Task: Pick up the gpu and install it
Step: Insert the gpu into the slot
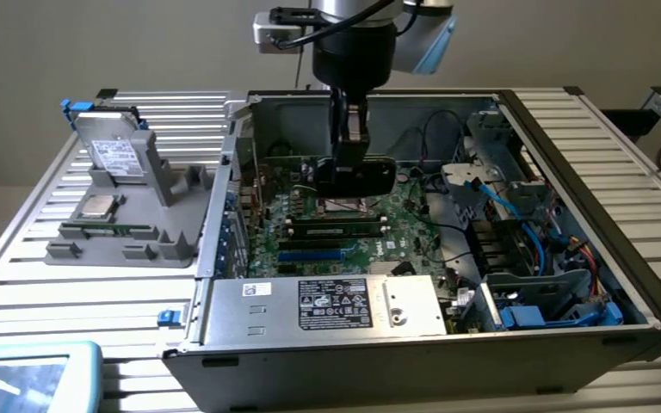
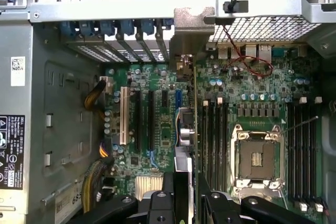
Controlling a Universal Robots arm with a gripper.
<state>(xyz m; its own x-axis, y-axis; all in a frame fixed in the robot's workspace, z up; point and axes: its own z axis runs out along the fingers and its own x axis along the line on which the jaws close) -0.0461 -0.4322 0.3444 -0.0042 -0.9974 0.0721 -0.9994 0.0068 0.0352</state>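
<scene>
Looking down the feed, I had the arm (image 1: pixel 354 56) dropping straight in from above the open computer case (image 1: pixel 423 361), wrist vertical, fingers pointed down into the chassis. And there it was: the gripper (image 1: pixel 350 157) was clamped on the gpu (image 1: pixel 363 178), black cooler face turned toward the exterior camera, the card hanging upright over the middle of the motherboard (image 1: pixel 405 215). On the wrist camera, the gripper (image 2: pixel 186 196) had one finger on each side of the card, and the gpu (image 2: pixel 195 114) showed edge-on, a thin line running away from the fingers toward the rear wall of the case. Its silver end bracket (image 2: pixel 191 35) showed just off the end of the row of rear slot openings with the blue latches (image 2: pixel 113 27). The card's line lay between the expansion slots (image 2: pixel 137 124) on one side and the CPU socket (image 2: pixel 257 157) on the other. Whether its lower edge touched a slot, I could not tell. Off at the exterior view's left, the grey holder (image 1: pixel 135 249) stood on the slatted table (image 1: pixel 32 284) just beside the case, carrying the silvery drive (image 1: pixel 116 148).
</scene>
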